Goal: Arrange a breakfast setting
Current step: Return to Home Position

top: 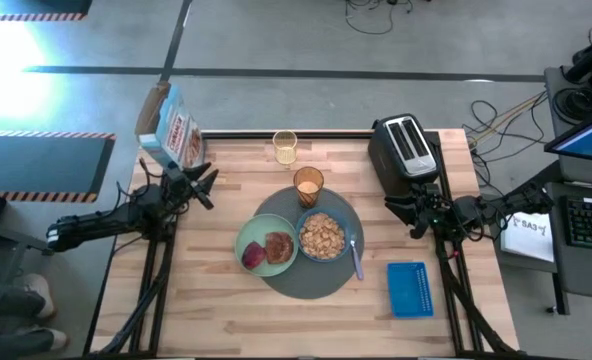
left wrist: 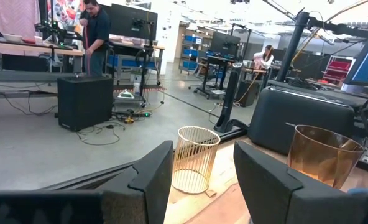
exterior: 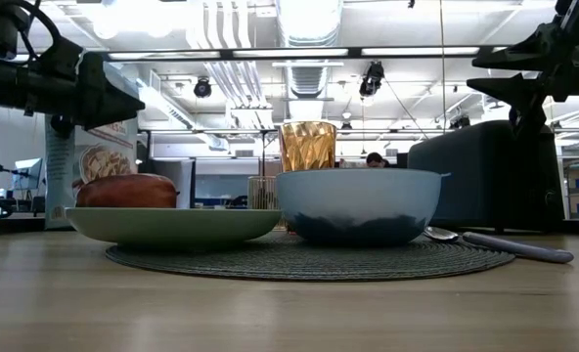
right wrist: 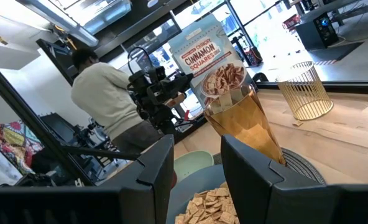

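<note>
- The worktop (top: 226,310) carries a setting that looks complete. The step in hand, as I judge it, is only to bring both arms home without brushing anything.
- The left pincer (top: 204,188) hovers over the worktop's left side, near the cereal box (top: 176,130) and well apart from the setting. Its fingers are spread and hold nothing. Its way home should lead away from that box, rising before it swings.
- The right pincer (top: 401,212) hangs just beside the toaster (top: 404,147), to the right of the setting, and is likewise spread and empty. The toaster is its closest obstacle, and the blue basket (top: 409,289) lies nearer the front edge. Drawing straight back toward its own base looks safest.
- The round mat (top: 311,288) lies at the worktop's middle, between the two arms.
- The pale-green plate (exterior: 172,227) sits on the mat's left half, bearing the toast slice (top: 279,245) and the red fruit (top: 254,257).
- The blue bowl (exterior: 358,205) sits on the mat's right half, just beside the plate, filled with cereal (top: 323,237).
- The amber tumbler (top: 308,185) stands upright at the mat's far edge. It is tall and probably the easiest thing to tip, so neither arm should sweep across the middle.
- The spoon (top: 356,260) lies at the mat's right edge, just beside the bowl and closest to the right pincer. A light nudge would likely skew it.
</note>
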Controlling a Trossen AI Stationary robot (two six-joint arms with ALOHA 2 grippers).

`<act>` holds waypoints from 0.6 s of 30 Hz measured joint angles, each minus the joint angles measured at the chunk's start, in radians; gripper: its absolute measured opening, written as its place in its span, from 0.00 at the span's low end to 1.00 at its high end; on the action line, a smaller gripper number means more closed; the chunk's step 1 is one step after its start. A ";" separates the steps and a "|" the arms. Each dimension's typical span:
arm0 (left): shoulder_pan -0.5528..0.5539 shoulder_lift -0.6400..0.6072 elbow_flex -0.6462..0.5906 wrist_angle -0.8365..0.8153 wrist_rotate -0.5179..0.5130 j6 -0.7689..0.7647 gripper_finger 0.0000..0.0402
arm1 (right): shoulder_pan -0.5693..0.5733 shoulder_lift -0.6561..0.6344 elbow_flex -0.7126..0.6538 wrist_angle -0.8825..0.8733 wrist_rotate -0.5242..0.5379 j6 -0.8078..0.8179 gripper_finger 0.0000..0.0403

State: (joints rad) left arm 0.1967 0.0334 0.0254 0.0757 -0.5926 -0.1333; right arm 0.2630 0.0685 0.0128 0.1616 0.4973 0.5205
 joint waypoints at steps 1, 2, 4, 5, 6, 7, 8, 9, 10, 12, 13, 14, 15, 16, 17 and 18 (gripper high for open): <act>0.000 0.000 0.000 0.000 0.000 0.000 0.39 | 0.000 0.000 0.000 0.000 0.000 0.000 0.31; 0.000 0.000 0.000 0.000 0.000 0.000 0.39 | 0.000 0.000 0.000 0.000 0.000 0.000 0.31; 0.000 0.000 0.000 0.000 0.000 0.000 0.39 | 0.000 0.000 0.000 0.000 0.000 0.000 0.31; 0.000 0.000 0.000 0.000 0.000 0.000 0.39 | 0.000 0.000 0.000 0.000 0.000 0.000 0.31; 0.000 0.000 0.000 0.000 0.000 0.000 0.39 | 0.000 0.000 0.000 0.000 0.000 0.000 0.31; 0.000 0.000 0.000 -0.001 0.000 0.000 0.39 | 0.000 0.000 0.000 0.000 0.000 0.000 0.31; 0.000 0.000 0.000 -0.001 0.000 0.000 0.39 | 0.000 0.000 0.000 0.000 0.000 0.000 0.31; 0.000 0.000 0.000 -0.001 0.000 0.000 0.39 | 0.000 0.000 0.000 0.000 0.000 0.000 0.31; 0.000 0.000 0.000 -0.001 0.000 0.000 0.39 | 0.000 0.000 0.000 0.000 0.000 0.000 0.31; 0.000 0.000 0.000 -0.001 0.000 0.000 0.39 | 0.000 0.000 0.000 0.000 0.000 0.000 0.31; 0.000 0.000 0.000 -0.001 0.000 0.000 0.39 | 0.000 0.000 0.000 0.000 0.000 0.000 0.31; 0.000 0.000 0.000 -0.002 0.000 0.000 0.39 | 0.000 0.000 0.000 0.000 0.000 0.000 0.31; 0.000 0.000 0.000 -0.002 0.000 0.000 0.39 | 0.000 0.000 0.000 0.000 0.000 0.000 0.31; 0.000 0.000 0.000 -0.002 0.000 0.000 0.39 | 0.000 0.000 0.000 0.000 0.000 0.000 0.31; 0.000 0.000 0.000 -0.002 0.000 0.000 0.39 | 0.000 0.000 0.000 0.000 0.000 0.000 0.31; 0.000 0.000 0.000 -0.003 0.000 0.000 0.39 | 0.000 0.000 0.000 0.000 0.000 0.000 0.31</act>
State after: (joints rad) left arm 0.1967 0.0334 0.0257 0.0726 -0.5922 -0.1329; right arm 0.2634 0.0685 0.0128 0.1613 0.4973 0.5204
